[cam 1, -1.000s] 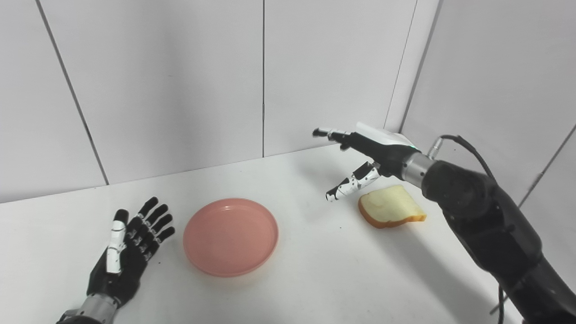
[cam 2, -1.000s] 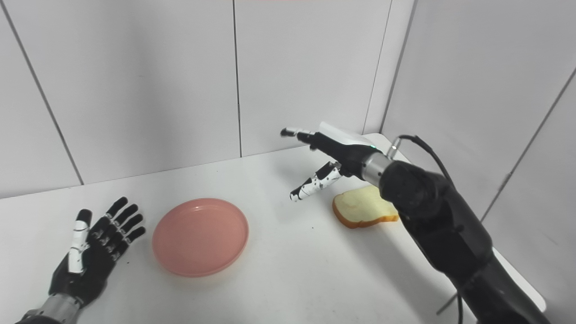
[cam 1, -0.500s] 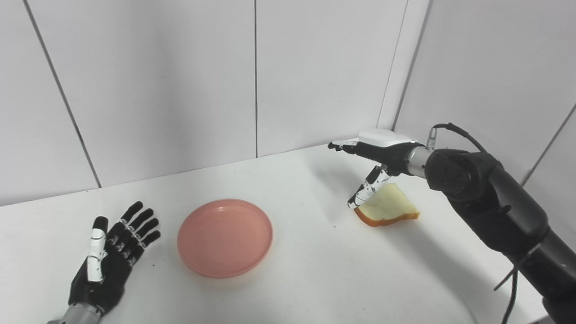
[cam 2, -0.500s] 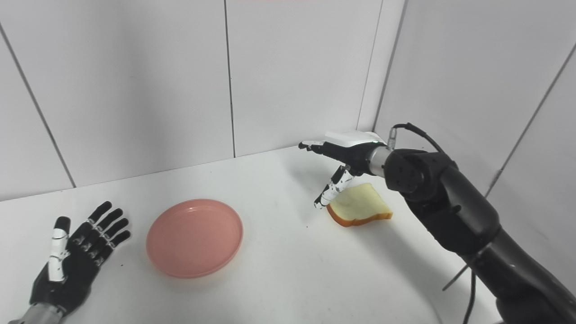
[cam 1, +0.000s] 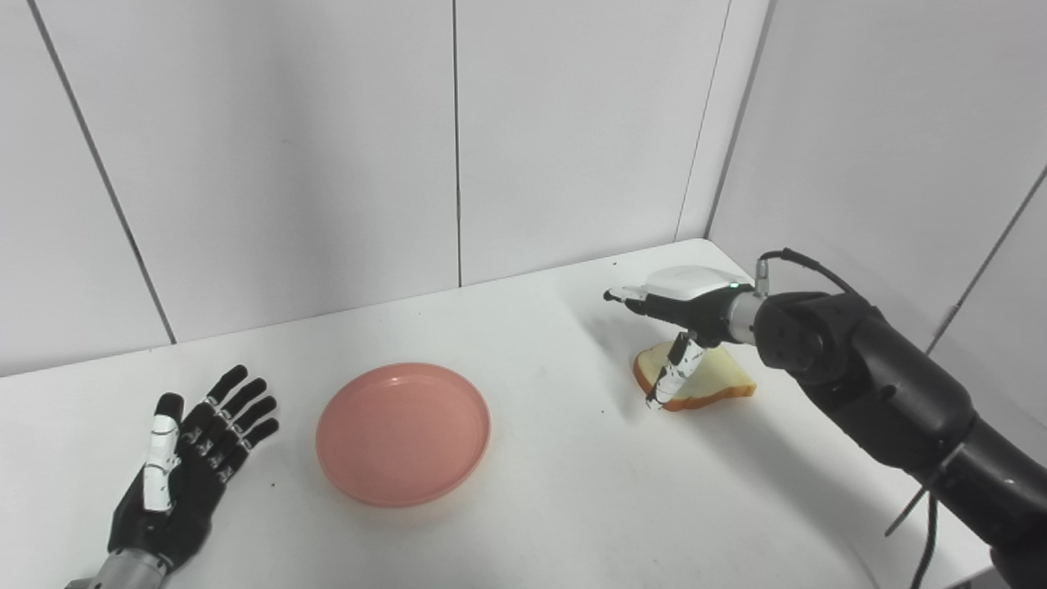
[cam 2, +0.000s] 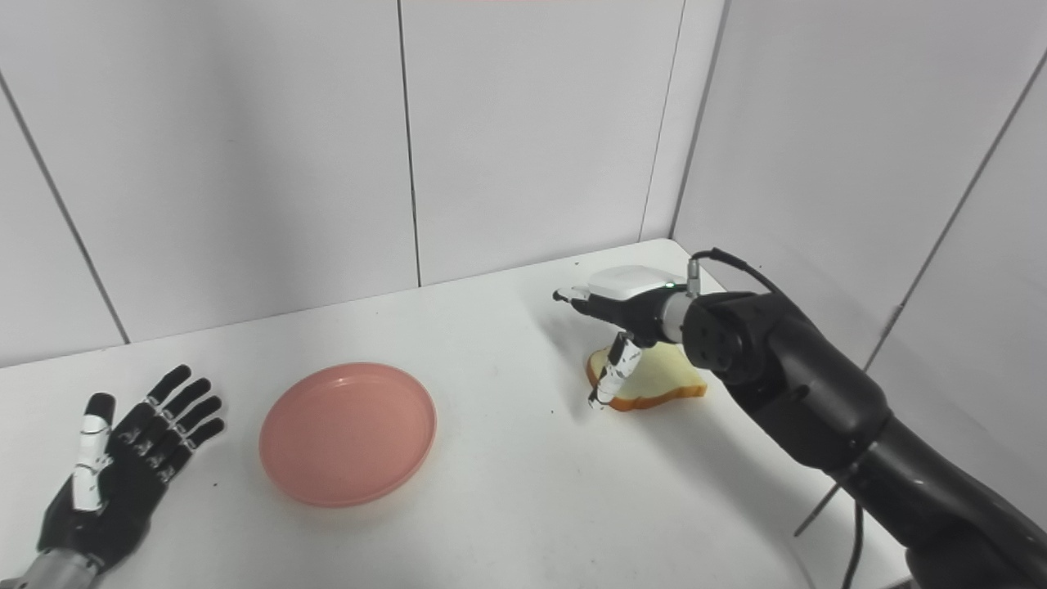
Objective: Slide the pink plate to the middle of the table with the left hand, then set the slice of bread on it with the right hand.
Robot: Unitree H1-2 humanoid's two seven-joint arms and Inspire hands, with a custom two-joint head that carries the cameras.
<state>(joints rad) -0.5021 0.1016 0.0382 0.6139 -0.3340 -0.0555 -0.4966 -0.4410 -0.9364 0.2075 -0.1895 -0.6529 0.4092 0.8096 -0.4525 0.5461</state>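
The pink plate (cam 1: 403,433) lies flat on the white table (cam 1: 556,491), left of centre. A slice of bread (cam 1: 705,383) with a brown crust lies flat at the right. My right hand (cam 1: 683,309) hovers palm down just over the bread's left end. It is open: its fingers point left above the slice and its thumb hangs down in front of the crust. Whether the thumb touches the crust cannot be told. At the lower left my left hand (cam 1: 186,458) rests palm up and open, a short way left of the plate, holding nothing.
White wall panels close the table at the back and on the right, meeting in a corner (cam 1: 703,237) just behind the bread. A cable (cam 1: 920,523) hangs from my right forearm near the table's right edge.
My right hand has come down and turned palm down over the bread, its thumb now at the crust. The camera has shifted too. The plate and the bread have not moved on the table.
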